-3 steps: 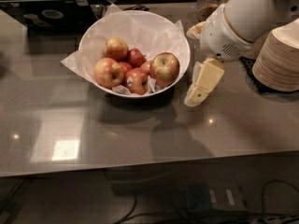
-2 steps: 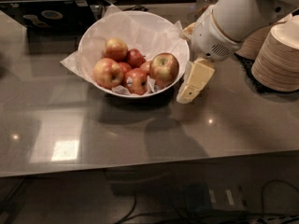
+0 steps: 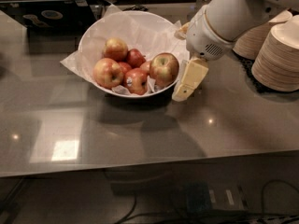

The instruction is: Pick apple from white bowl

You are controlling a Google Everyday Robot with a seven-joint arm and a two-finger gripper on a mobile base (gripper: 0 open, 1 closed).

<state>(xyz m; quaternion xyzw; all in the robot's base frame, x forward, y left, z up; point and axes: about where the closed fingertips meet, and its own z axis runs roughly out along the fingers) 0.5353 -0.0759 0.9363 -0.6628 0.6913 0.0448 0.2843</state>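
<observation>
We see the cream-coloured gripper [image 3: 181,94] well above the glossy grey counter [image 3: 140,139], at the right side of the wide, paper-lined white bowl [image 3: 154,93]. It is open. The large, round, red and yellow-green apple [image 3: 164,68] sits inside the bowl's right edge, among smaller apples [image 3: 108,72]. Stacked beige paper plates [image 3: 280,55] stand behind, to the right.

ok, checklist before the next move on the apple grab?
1. Apple in view, unobstructed from above, at the right side of the white bowl: ok.
2. Gripper over the apple: not ok; it is at the right rim of the bowl, well above the counter.
3. Apple free of neighbours: not ok; smaller apples crowd its left.
4. Paper liner clear of the approach: cannot tell.
5. Plate stacks clear of the gripper: ok.
</observation>
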